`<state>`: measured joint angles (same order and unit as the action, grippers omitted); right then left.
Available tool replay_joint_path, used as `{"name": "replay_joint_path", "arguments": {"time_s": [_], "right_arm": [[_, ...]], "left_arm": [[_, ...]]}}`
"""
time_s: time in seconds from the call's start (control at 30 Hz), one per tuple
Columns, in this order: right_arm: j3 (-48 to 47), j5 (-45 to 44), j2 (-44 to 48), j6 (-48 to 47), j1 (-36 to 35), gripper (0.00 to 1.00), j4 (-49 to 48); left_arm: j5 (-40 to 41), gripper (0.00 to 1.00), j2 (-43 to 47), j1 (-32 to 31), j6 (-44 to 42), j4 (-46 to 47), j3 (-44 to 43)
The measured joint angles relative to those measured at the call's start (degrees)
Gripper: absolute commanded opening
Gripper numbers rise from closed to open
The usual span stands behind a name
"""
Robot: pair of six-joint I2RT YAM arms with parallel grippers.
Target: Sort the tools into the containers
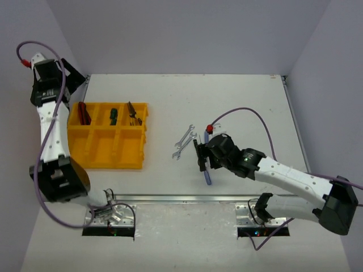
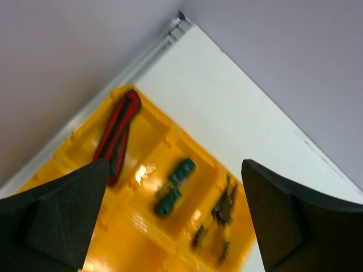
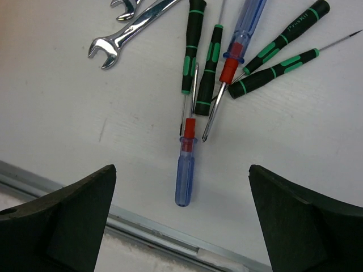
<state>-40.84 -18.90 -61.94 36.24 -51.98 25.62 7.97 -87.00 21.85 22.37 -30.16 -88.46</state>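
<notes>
The yellow tray point(image 1: 102, 152) sits at the left. Its back row holds a red-and-black-handled tool point(image 1: 83, 113), a green-handled tool point(image 1: 113, 116) and yellow-handled pliers point(image 1: 134, 115); all three show in the left wrist view point(image 2: 117, 136), point(image 2: 174, 187), point(image 2: 224, 212). My left gripper point(image 1: 72, 75) is open and empty, high above the tray's back left corner. Two silver wrenches point(image 1: 184, 141) lie mid-table. My right gripper point(image 1: 201, 156) is open and empty above several screwdrivers: a blue-handled one point(image 3: 185, 170), a second blue one point(image 3: 241, 39) and green-black ones point(image 3: 193, 45). The wrenches point(image 3: 122, 34) lie to their left.
The tray's front row of three compartments point(image 1: 105, 148) holds nothing I can see. A metal rail point(image 1: 187, 198) runs along the near table edge, also in the right wrist view point(image 3: 142, 226). Walls close the table at the back and sides.
</notes>
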Motion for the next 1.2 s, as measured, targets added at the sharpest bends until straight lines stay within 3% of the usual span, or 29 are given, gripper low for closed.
{"name": "replay_joint_path", "arguments": {"time_s": [0.1, 0.23, 0.3, 0.4, 0.53, 0.8, 0.9, 1.2], "right_arm": [[-3.11, -3.56, -5.61, 3.19, 0.11, 0.99, 1.93], [-5.54, -5.16, -11.35, 4.11, 0.29, 0.77, 2.83], [-5.87, -4.72, -13.99, 3.49, 0.45, 0.65, 2.95], [-5.98, -2.38, -18.31, 2.7, 0.58, 0.57, 3.04], [-5.8, 2.1, -22.21, 2.33, 0.56, 0.54, 2.62], [-5.04, 5.51, -31.15, 2.43, 0.52, 0.35, 0.07], [-5.25, 6.03, -31.77, 2.81, 0.52, 0.22, -1.12], [-4.53, 5.65, -29.88, 4.98, -0.31, 0.05, 0.01]], "left_arm": [[-8.1, 1.0, 17.76, -0.01, 4.37, 2.18, 12.34], [-20.62, 1.0, 41.05, -0.4, 6.48, 5.36, 33.23], [-23.13, 1.0, 47.75, -1.98, 5.97, 5.76, 39.59], [-23.69, 1.0, 53.57, -5.36, 4.85, 4.73, 46.37], [-22.55, 1.0, 57.04, -9.1, 3.92, 2.94, 50.0], [-23.57, 1.0, 57.36, -9.99, 2.9, 4.51, 50.03], [-23.91, 1.0, 57.37, -10.14, 2.86, 4.56, 50.03], [-26.94, 1.0, 57.05, -10.16, 2.3, 5.23, 50.03]]}}
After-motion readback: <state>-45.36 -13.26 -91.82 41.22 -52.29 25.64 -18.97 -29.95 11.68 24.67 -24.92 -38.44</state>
